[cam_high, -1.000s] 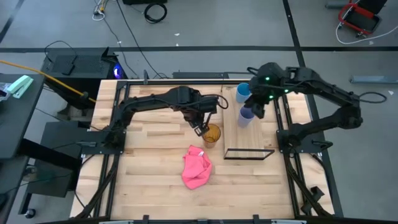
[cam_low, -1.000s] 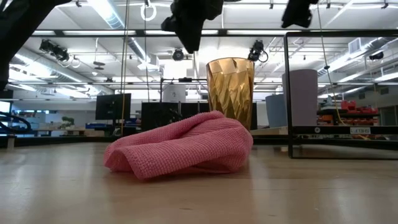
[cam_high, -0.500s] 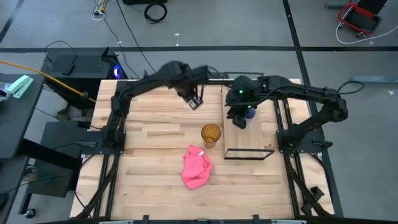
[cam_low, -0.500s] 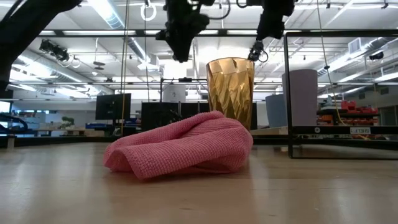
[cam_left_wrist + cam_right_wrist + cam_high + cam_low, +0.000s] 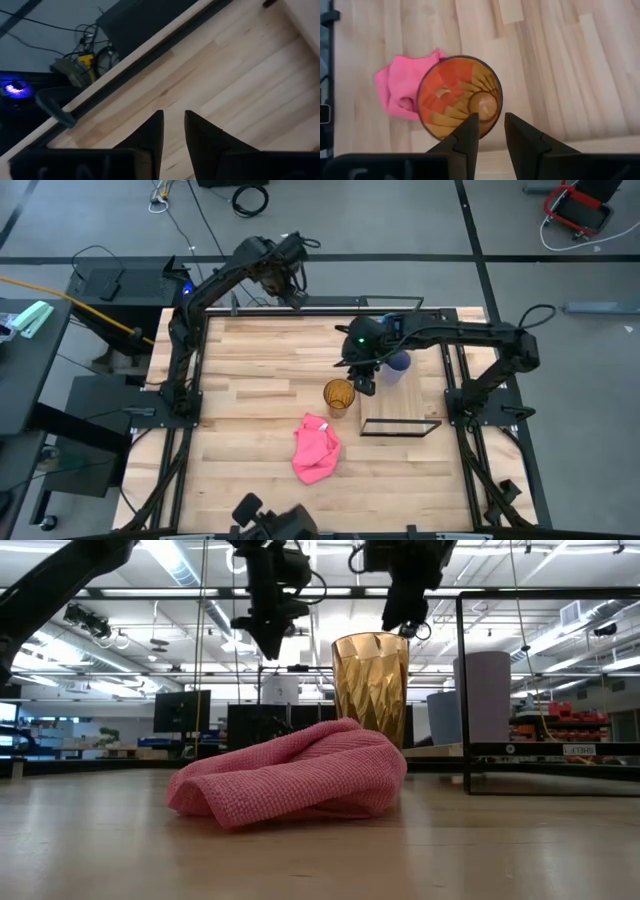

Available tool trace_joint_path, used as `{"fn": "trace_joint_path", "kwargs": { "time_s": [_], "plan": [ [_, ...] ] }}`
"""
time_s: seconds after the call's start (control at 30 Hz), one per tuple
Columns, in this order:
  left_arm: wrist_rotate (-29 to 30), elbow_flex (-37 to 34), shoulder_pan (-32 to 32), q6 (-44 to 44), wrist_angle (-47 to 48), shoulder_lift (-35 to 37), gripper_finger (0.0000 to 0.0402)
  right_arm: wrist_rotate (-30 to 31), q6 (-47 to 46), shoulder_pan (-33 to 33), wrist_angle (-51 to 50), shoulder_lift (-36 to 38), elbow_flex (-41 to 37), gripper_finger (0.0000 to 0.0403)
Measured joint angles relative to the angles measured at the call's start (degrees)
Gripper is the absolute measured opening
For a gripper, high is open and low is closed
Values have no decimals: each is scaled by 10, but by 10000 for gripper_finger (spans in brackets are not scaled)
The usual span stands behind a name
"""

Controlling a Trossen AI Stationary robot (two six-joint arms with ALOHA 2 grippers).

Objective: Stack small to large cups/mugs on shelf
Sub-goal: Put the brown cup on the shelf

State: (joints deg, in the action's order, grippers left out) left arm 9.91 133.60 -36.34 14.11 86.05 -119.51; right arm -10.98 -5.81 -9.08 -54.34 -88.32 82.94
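Note:
The amber cup (image 5: 339, 396) stands upright on the table, just left of the shelf (image 5: 412, 402); it also shows in the low view (image 5: 370, 680). The lavender cup (image 5: 397, 366) stands on the shelf. A bluish cup (image 5: 444, 718) shows behind it in the low view; my right arm partly hides it from above. My right gripper (image 5: 362, 383) hangs just above the amber cup's rim (image 5: 457, 97) on its shelf side, fingers a little apart, holding nothing. My left gripper (image 5: 297, 298) is raised over the table's far edge, narrowly open and empty.
A crumpled pink cloth (image 5: 316, 448) lies on the table near the amber cup, toward the near edge. The shelf's thin black frame (image 5: 545, 680) rises around its board. Bare wood lies on the table's left half.
My left gripper has risen from beside the amber cup and drawn back to the table's far edge. My right gripper has left the cups on the shelf and gone toward the table's left, coming over the amber cup. The cups have stayed in place.

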Motion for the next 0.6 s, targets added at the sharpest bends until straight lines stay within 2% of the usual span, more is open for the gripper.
{"fn": "trace_joint_path", "kwargs": {
  "time_s": [0.3, 0.6],
  "plan": [
    [-27, 0, -18, -9, -22, -1, 73, 0, -2, 0, 0, -47, 0, 103],
    [-27, 0, -17, -15, -22, -1, 74, 21, -6, 0, 3, -48, 0, 122]
  ]
}}
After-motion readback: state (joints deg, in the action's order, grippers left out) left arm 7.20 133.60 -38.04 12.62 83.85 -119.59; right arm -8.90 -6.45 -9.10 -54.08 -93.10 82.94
